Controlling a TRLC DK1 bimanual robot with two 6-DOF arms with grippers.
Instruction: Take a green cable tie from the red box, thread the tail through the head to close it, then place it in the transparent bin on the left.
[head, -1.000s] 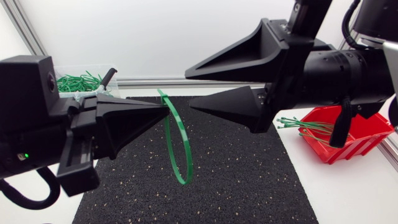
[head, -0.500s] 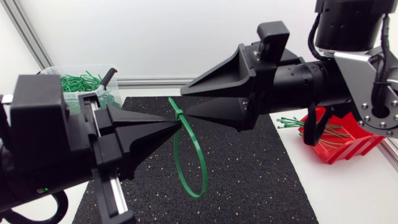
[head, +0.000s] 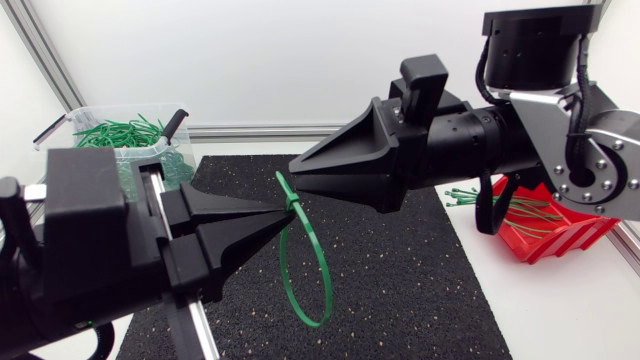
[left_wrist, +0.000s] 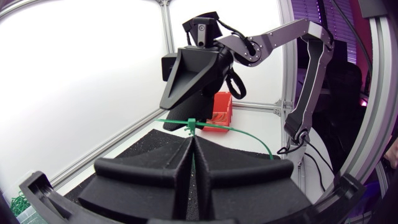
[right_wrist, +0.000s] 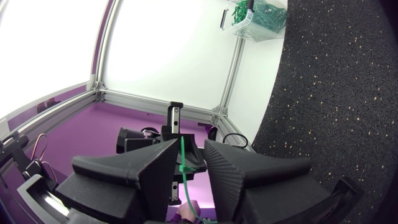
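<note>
— Where is the green cable tie (head: 289, 194)?

— In the air above the black mat (head: 400, 280). It is bent into a loop that hangs down, with its head on top and a short end sticking out past the head.

— Who has it?

— The left gripper (head: 283, 211). Its fingers are pressed together on the strap just under the head.

— And the right gripper (head: 293, 178)?

— Its tips are at the head from the other side. In its own wrist view the fingers stand a little apart with the strap between them; one finger may touch the head, though that is hard to see.

— The containers?

— The red box (head: 560, 230) is under the right arm with loose ties in it. The transparent bin (head: 120, 135) is at the far left, holding a heap of green ties.
</note>
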